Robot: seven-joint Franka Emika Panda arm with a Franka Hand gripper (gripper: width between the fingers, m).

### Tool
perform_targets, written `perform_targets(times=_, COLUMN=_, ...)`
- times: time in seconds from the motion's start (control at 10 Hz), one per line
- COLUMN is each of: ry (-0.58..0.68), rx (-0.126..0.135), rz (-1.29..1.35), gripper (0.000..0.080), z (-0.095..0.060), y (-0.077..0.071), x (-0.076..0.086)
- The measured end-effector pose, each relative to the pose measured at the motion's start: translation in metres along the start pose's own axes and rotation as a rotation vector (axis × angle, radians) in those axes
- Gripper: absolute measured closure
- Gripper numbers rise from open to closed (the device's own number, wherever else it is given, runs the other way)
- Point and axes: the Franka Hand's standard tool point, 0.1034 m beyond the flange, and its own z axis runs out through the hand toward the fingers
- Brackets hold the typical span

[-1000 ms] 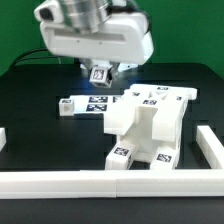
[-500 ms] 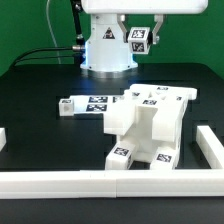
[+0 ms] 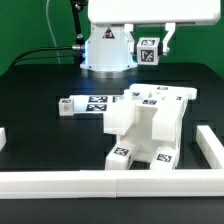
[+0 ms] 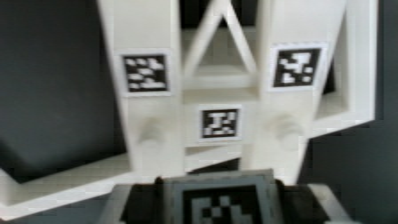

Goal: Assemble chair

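The partly built white chair [image 3: 150, 125] stands in the middle of the black table, with marker tags on its top and front foot. My gripper [image 3: 150, 52] is high above and behind it, shut on a small white chair part [image 3: 150, 49] that shows a tag. In the wrist view that part [image 4: 222, 203] sits between my dark fingers [image 4: 143, 200], and the chair's slabs [image 4: 217, 95] with three tags lie far below it.
The marker board [image 3: 88, 103] lies just to the exterior view's left of the chair. A long white rail [image 3: 100, 181] runs along the front and up the right side [image 3: 210, 148]. The arm's white base [image 3: 107, 50] stands at the back.
The gripper has risen from well above the table behind the chair and moved toward the exterior view's right, carrying the small tagged part. The chair has not moved.
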Motion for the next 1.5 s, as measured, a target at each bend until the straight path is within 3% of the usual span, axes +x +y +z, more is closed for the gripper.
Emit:
perform_targets(times=0.3, ry=-0.017, rx=0.014, rz=0.010, gripper=0.0517, z=0.004, y=-0.002, x=-0.003)
perform_targets(times=0.5, ry=0.017, rx=0.014, rz=0.003, gripper=0.0517, z=0.029, y=-0.022, x=0.013)
perform_targets(times=0.7, ry=0.035, rx=0.020, rz=-0.073, gripper=0.0517, z=0.029, y=-0.027, x=0.021)
perform_targets(times=1.0, ry=0.028, rx=0.025, rz=-0.063, gripper=0.0517, z=0.030, y=-0.027, x=0.020)
perform_targets(times=1.2, ry=0.061, rx=0.037, rz=-0.062, gripper=0.0517, z=0.040, y=-0.030, x=0.019)
perform_targets(times=1.3, ry=0.064, rx=0.046, rz=-0.061, gripper=0.0517, z=0.045, y=-0.041, x=0.008)
perform_targets(times=1.5, ry=0.073, rx=0.049, rz=-0.076, gripper=0.0517, z=0.047, y=-0.042, x=0.004)
